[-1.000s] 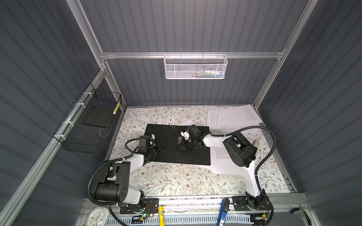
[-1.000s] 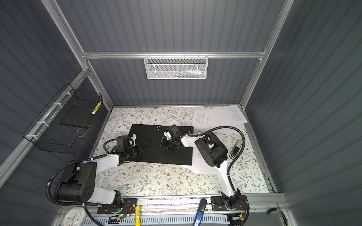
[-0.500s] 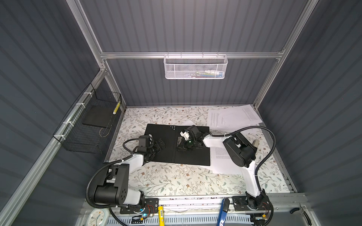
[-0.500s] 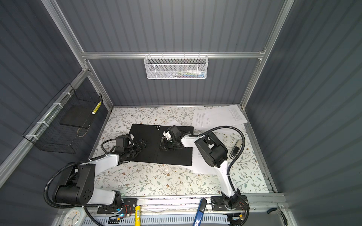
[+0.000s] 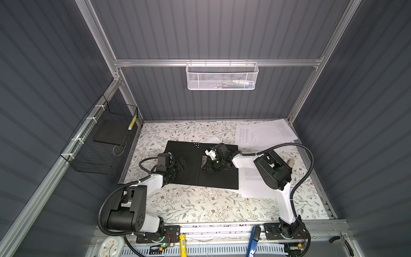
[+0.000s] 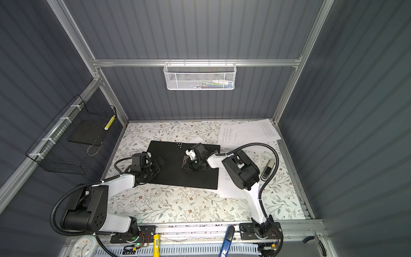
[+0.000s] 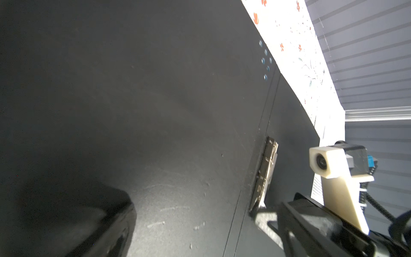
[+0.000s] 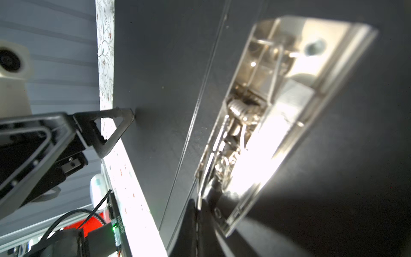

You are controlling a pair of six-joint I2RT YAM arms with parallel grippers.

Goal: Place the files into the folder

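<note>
The folder [image 5: 218,180] [image 6: 195,178] lies open on the flowered table, black inside up, with a metal clip [image 5: 203,161] [image 8: 266,111] [image 7: 265,169] beside its spine. My left gripper [image 5: 181,163] [image 6: 161,163] stands open over the left flap, and one finger [image 8: 111,129] touches that flap. My right gripper [image 5: 205,164] [image 6: 185,165] [image 8: 198,222] is shut, its tips against the end of the clip. I cannot tell whether it pinches the clip. The files [image 5: 264,133] [image 6: 244,133] lie loose at the back right. One more sheet [image 5: 253,182] [image 6: 229,184] lies under the right arm, by the folder's right edge.
A black wire basket [image 5: 100,142] hangs on the left wall and a white mesh basket [image 5: 222,76] on the back wall. A small dark device [image 6: 269,170] lies on the table at the right. A blue-handled tool [image 5: 253,241] and a yellow marker [image 5: 182,242] rest on the front rail.
The left arm has shifted very slightly. Both grippers stay at the same spots on the folder.
</note>
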